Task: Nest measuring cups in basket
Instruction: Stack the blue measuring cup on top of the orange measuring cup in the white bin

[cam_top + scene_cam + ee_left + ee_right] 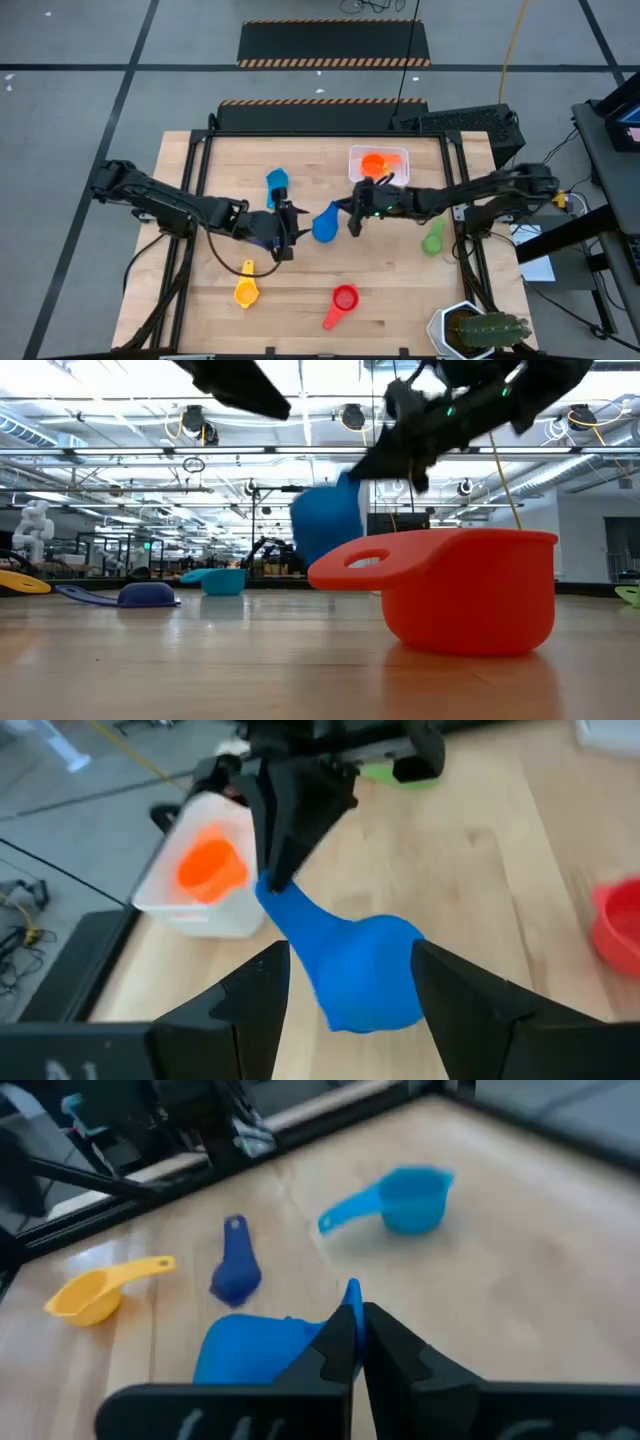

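right gripper (354,218) clamped on blue cup's (325,224) handle, cup hanging just off its tips. left gripper (284,240) spread, just short of it. carry level to basket (356,153), seat squarely inside orange cup (373,163).

Just past and below the left gripper (345,985)'s two spread dark fingers (250,995) sits the bowl of the blue measuring cup (365,970), neither finger touching it. Its handle runs forward, away from those jaws, into the right gripper (275,880), whose dark fingertips are pinched onto the handle's end. Just beyond that, off to one side, stands the white basket (190,905) with the orange cup (210,865) inside. A red cup (617,925) sits well off to the other side on the wooden table (480,850). A green cup (400,772) lies farther ahead.
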Robot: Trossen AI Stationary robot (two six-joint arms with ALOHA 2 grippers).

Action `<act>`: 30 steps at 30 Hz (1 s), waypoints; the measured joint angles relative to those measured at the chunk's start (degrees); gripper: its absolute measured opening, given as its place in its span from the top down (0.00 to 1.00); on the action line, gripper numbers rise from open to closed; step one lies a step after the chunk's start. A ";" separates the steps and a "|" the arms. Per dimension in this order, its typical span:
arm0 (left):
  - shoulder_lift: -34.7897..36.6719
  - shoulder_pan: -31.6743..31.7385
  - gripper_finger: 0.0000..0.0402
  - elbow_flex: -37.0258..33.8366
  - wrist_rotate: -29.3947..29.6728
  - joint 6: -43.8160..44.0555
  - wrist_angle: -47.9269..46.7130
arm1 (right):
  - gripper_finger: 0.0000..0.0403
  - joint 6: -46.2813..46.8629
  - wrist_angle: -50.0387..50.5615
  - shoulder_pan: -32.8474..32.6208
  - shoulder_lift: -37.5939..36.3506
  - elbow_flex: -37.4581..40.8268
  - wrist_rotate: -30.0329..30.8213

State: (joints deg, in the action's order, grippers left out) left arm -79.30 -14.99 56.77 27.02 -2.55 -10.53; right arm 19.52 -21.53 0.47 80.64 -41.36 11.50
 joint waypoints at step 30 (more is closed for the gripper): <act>-0.64 10.71 0.47 -6.70 -11.31 -1.18 28.88 | 1.00 -30.05 -9.07 0.99 -33.72 12.13 0.46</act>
State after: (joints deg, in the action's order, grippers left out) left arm -79.94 -4.28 50.08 15.72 -3.73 18.35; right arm -10.52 -30.61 1.46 46.92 -29.24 11.96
